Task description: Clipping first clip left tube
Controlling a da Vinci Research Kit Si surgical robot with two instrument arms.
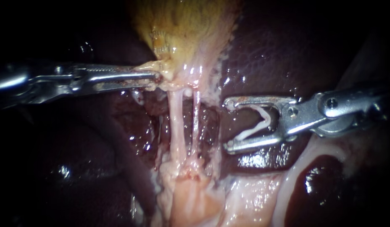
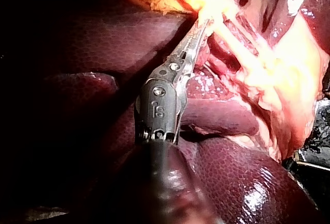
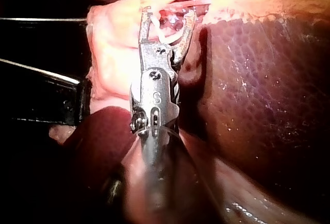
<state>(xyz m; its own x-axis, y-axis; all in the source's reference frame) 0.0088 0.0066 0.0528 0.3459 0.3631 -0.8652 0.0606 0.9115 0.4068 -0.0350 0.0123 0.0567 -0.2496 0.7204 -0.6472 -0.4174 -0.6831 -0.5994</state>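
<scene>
Your right instrument (image 1: 227,125) holds a clip (image 1: 258,126) in wide-standing jaws, just right of both tubes — straddle the left tube (image 1: 176,122) alone, clear of the thinner tube (image 1: 196,122). Above it, your left instrument (image 1: 157,77) clamps gallbladder (image 1: 186,25) tissue — hold it taut.

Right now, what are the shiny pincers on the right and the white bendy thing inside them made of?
The right instrument looks like bare metal: silvery, with bright glints and a rivet. In its jaws the clip is smooth, matte white, probably plastic.
</scene>
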